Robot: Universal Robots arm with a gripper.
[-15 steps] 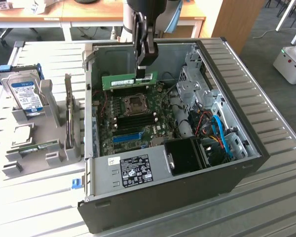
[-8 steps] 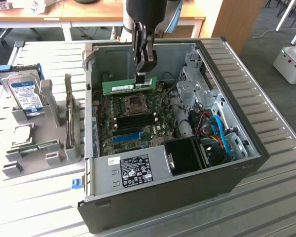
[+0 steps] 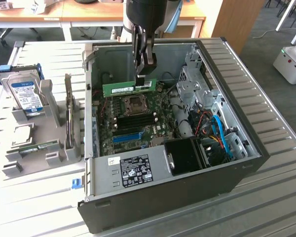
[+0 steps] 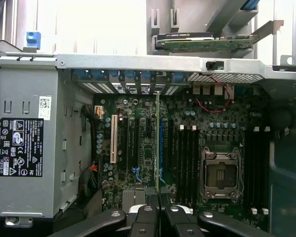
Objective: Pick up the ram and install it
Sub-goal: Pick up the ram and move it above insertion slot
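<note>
The pincer (image 4: 158,198) is clamped narrowly on the ram (image 3: 129,89) (a green stick, held level by its upper edge), above the motherboard (image 3: 158,126) inside the open computer case (image 3: 177,192) on the table (image 3: 276,197).

Landmark: CPU socket (image 3: 134,103), inside the open-topped case (image 3: 163,200).
Above socket: free; access from overhead.
Far side of socket: taken by the hand (image 3: 145,74) clamped on the ram (image 3: 129,88).
Exterior view's right of socket: drive cage (image 3: 192,86) and blue cables (image 3: 222,133) crowd the passage.
Camera side of socket: labelled metal box (image 3: 108,173) blocks.
Round socket: case walls bar sideways entry.
</note>
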